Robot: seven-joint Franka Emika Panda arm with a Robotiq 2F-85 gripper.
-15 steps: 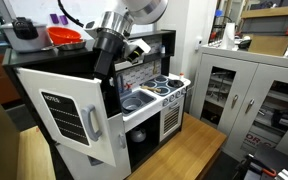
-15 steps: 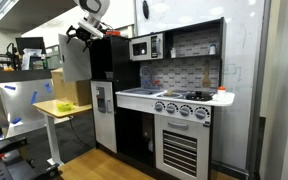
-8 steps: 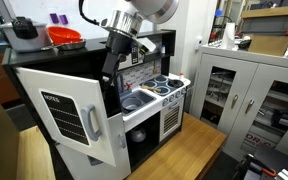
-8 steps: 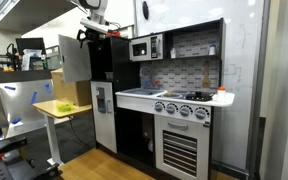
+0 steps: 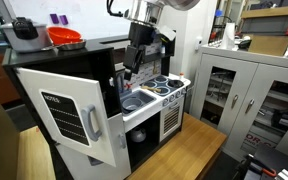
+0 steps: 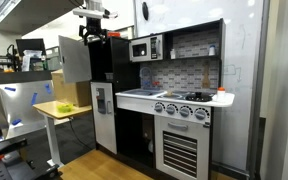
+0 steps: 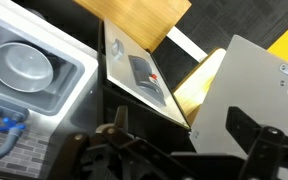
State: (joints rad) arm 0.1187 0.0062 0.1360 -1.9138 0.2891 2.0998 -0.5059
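Observation:
My gripper (image 5: 134, 62) (image 6: 92, 35) hangs open and empty high in front of the black toy kitchen's fridge section, beside the open white upper door (image 5: 64, 105) (image 6: 74, 58). In the wrist view the gripper (image 7: 184, 135) looks straight down, with its dark fingers (image 7: 256, 140) spread wide apart. Below them is the top edge of the lower fridge door (image 7: 134, 72) with its dispenser panel, and the white upper door (image 7: 259, 80) lies to the right. A sink (image 7: 69, 90) (image 5: 136, 100) holds a metal bowl (image 7: 24, 65) at the left.
On the kitchen's top stand an orange bowl (image 5: 64, 36) and a grey pot (image 5: 22, 33). A microwave (image 6: 144, 47), stove burners (image 5: 169, 85) and oven (image 6: 182, 145) lie beside the fridge. A wooden table (image 6: 62, 107) stands by the open door; a grey cabinet (image 5: 249, 95) is nearby.
The arm has swung away from the open upper door and across the fridge front toward the counter side. The jaws stayed open and the doors have not moved.

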